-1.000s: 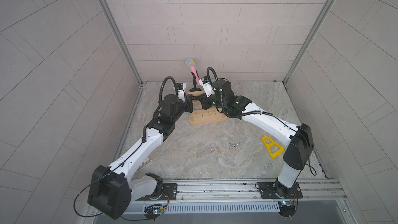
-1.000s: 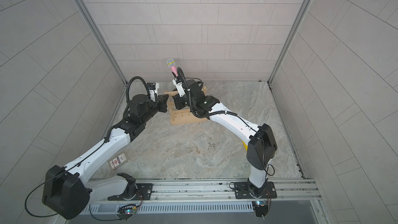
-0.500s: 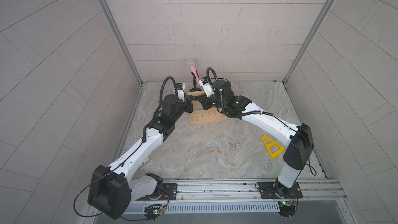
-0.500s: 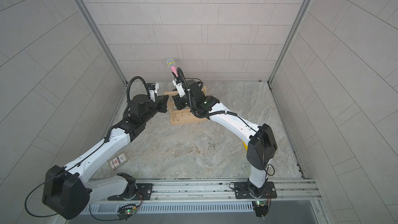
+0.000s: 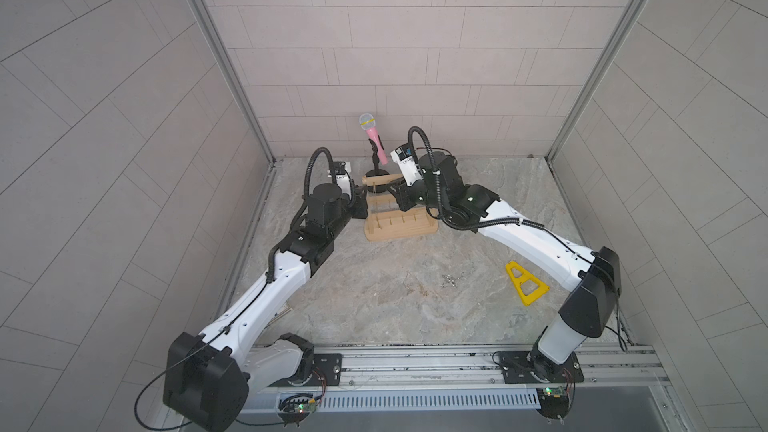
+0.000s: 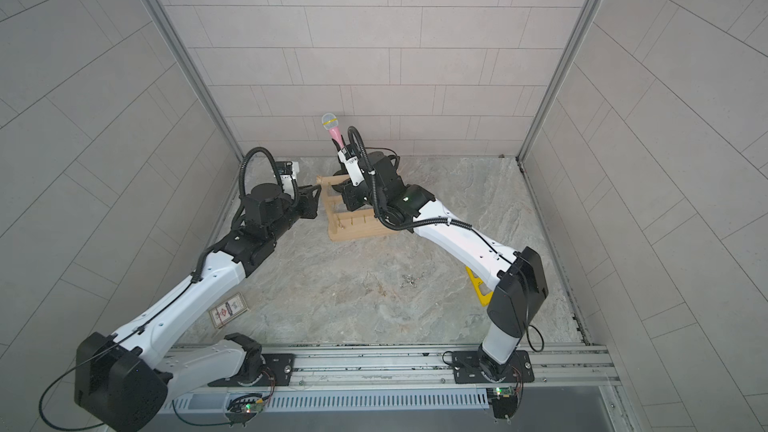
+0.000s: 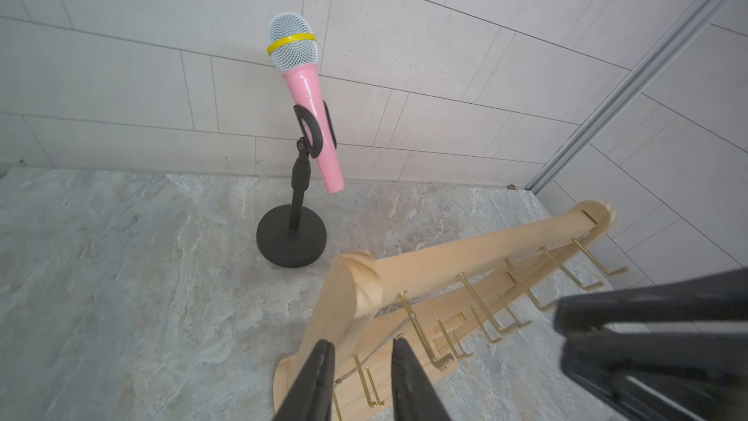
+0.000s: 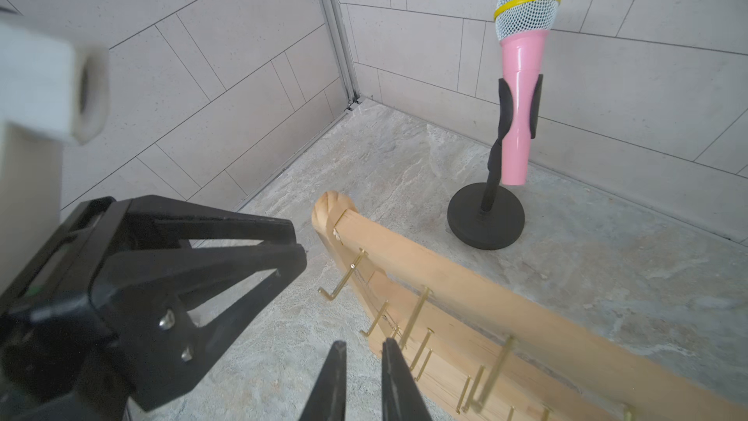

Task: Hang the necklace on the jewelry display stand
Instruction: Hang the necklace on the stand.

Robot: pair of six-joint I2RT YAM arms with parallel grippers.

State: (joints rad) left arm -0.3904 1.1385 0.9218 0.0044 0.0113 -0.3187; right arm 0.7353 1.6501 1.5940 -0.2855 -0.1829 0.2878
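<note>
At the tabletop's back edge, seemingly at release of the necklace hooked on the stand, with left claw and right claw parted; next, retreating without snagging.

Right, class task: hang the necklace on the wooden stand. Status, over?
Left hand open, right hand slightly open, both at the stand. Thin necklace chain appears draped over an end hook. Nothing blocking; microphone stands behind.

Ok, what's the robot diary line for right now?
necklace: draped over jewelry display stand top hook | left gripper: open beside necklace | right gripper: slightly open, nothing seen held
</note>
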